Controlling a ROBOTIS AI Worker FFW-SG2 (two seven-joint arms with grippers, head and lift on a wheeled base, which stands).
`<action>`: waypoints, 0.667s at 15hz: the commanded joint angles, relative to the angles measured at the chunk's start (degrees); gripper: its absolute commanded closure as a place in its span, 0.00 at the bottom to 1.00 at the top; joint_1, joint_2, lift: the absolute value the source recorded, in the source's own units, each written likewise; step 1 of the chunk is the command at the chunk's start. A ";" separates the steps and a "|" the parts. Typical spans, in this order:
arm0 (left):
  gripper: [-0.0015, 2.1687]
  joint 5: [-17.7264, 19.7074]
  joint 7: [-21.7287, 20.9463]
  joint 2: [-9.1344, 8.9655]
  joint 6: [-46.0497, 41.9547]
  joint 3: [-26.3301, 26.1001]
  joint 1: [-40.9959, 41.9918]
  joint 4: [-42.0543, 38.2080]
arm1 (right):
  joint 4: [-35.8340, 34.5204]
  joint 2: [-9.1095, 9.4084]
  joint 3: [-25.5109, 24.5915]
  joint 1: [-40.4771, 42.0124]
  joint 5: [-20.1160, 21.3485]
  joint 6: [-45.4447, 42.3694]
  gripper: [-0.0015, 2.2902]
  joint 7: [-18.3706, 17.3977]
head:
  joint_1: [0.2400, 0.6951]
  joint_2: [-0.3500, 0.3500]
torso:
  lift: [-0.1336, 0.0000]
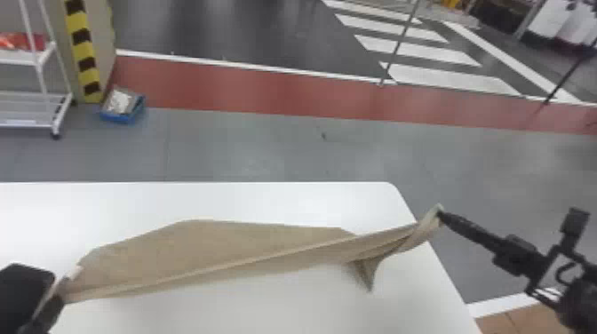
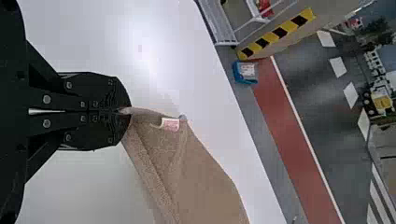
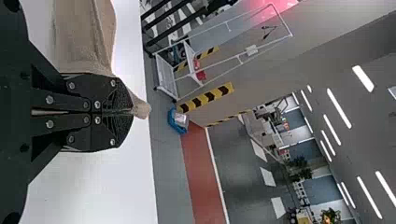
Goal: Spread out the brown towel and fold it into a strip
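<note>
brown towel (image 1: 191, 248), thin & matte, partly spread, pulled long & narrow across the white table (image 1: 177, 200), pinched at both ends. a fold runs lengthwise; rt end's bunched & twisted, reaching past the table's rt edge in head view, w/ a pointed flap hanging nr it. sm. white tag (image 2: 170, 124) w/ reddish print nr lt end.

The head view's lower left corner cuts off part of the left hand (image 1: 57, 296); its right edge cuts off the right arm (image 1: 522, 257). The tabletop (image 1: 133, 200) and rack (image 1: 26, 59) run past its left edge. Both wrist views crop the towel (image 1: 213, 244), whose pinched cloth is hidden between the fingers. The label's (image 2: 170, 124) print is too small to read; the bin's (image 1: 123, 116) contents are blurred.
</note>
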 commanded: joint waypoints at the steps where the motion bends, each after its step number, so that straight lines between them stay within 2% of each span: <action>1: 0.88 1.36 -0.44 0.08 3.77 2.06 -0.43 -2.17 | -0.29 -0.88 0.10 -1.96 1.01 1.85 0.84 -0.15 | 1.00 0.00 | 1.00; 3: 0.88 2.77 -1.05 -0.27 5.53 3.21 -4.47 -0.42 | 0.85 -0.97 1.59 -6.18 5.06 1.67 0.84 -1.03 | 1.00 0.00 | 1.00; 5: 0.88 4.00 -1.41 -0.71 5.88 4.61 -10.18 4.33 | 4.98 -0.97 3.79 -11.63 9.01 0.97 0.84 -2.18 | 1.00 0.00 | 1.00; 6: 0.88 4.61 -1.84 -0.80 6.41 5.14 -13.87 7.67 | 8.06 -1.23 5.02 -14.62 10.86 -1.14 0.84 -3.23 | 1.00 0.00 | 1.00; 8: 0.88 5.41 -2.46 -1.68 7.11 6.11 -20.47 13.73 | 15.35 -2.55 8.71 -19.63 13.76 -7.47 0.84 -5.78 | 1.00 0.07 | 1.00; 10: 0.88 6.11 -2.37 -1.77 6.58 6.37 -25.83 18.74 | 22.82 -3.43 11.53 -24.64 16.04 -15.20 0.84 -8.59 | 1.00 0.11 | 1.00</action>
